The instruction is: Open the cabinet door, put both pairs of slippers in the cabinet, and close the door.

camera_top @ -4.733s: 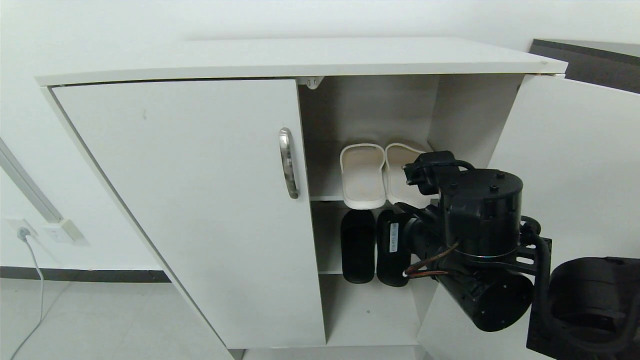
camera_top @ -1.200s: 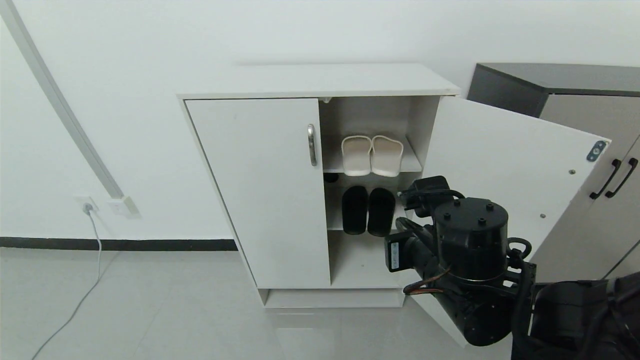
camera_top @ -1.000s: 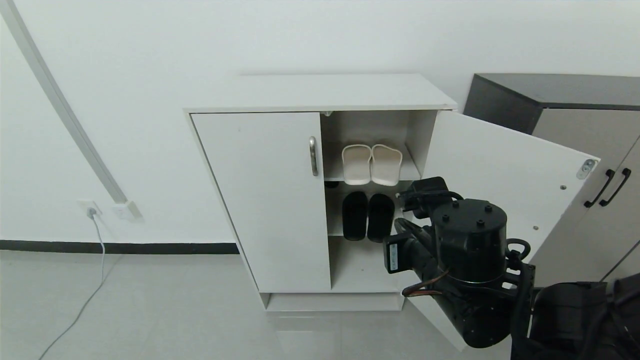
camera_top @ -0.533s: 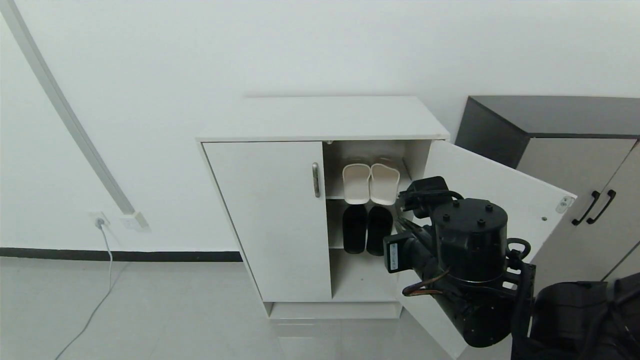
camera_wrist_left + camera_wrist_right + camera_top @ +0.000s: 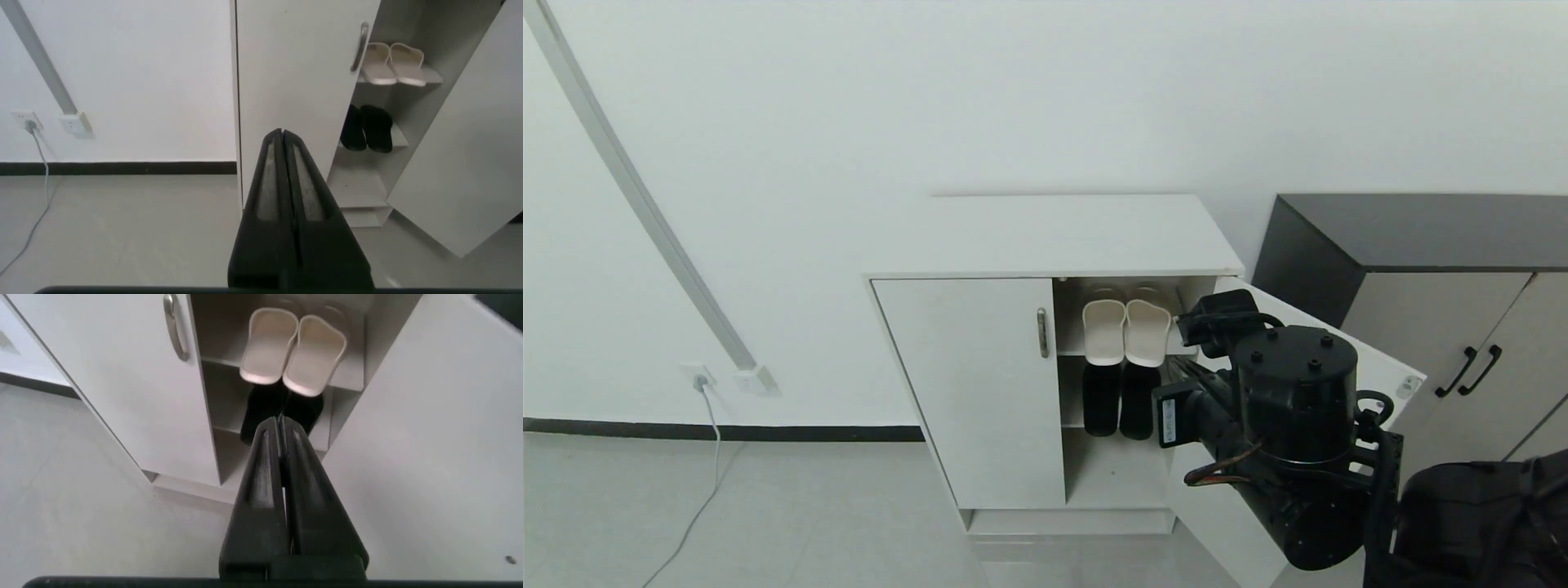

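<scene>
— What lies ahead of the left end effector (image 5: 283,135)?
— The closed left door of the white shoe cabinet, evenly lit. Off to that end effector's left a grey conduit (image 5: 629,188) slants down the wall to a small white box (image 5: 756,380), and a wall socket (image 5: 696,379) sits just beside the box.
— Anything plugged in?
— Yes. A grey cable (image 5: 716,445) drops from the socket to the floor (image 5: 727,523), which is pale grey and glossy. A black skirting strip (image 5: 727,431) runs along the foot of the wall.
— And to the right of the right end effector (image 5: 283,425)?
— A grey cabinet (image 5: 1413,327) against the same wall, with a dark top, grey doors and two black handles (image 5: 1456,371) side by side.
</scene>
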